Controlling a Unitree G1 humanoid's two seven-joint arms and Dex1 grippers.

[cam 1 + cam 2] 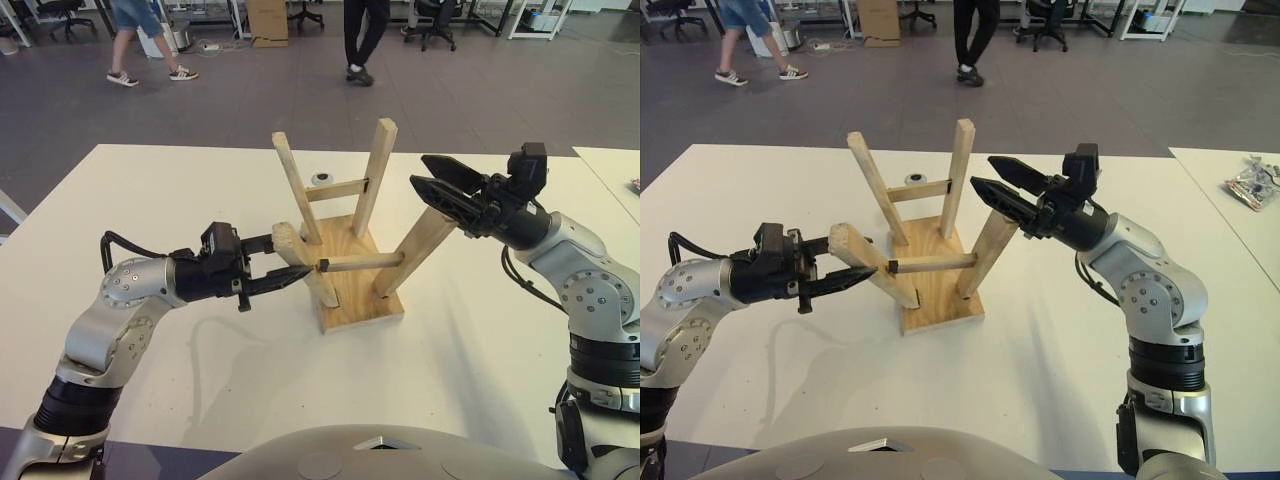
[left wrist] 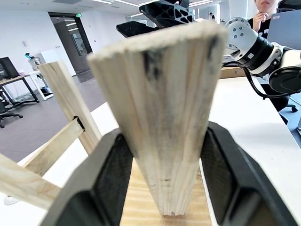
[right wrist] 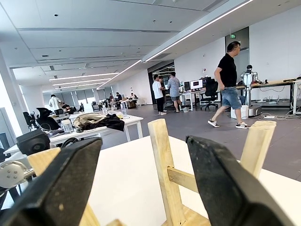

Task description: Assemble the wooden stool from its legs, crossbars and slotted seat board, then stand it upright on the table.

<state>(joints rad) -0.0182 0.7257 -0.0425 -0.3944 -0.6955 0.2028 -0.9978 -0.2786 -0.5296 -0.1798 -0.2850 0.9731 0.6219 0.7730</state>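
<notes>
Wooden stool (image 1: 345, 250): inverted on its seat board (image 1: 385, 305), legs (image 1: 373, 180) and crossbars (image 1: 360, 263) apparently seated. Left gripper (image 1: 285, 260) clamps the near leg (image 1: 322, 288); right gripper (image 1: 420, 170) spread, empty. Outstanding: turning upright.

My head cameras look forward and down over the table (image 1: 150, 190), both centred on the stool (image 1: 362, 300). The left wrist camera sits hard against one leg (image 2: 160, 117); the right wrist camera looks level across the stool from farther back.
</notes>
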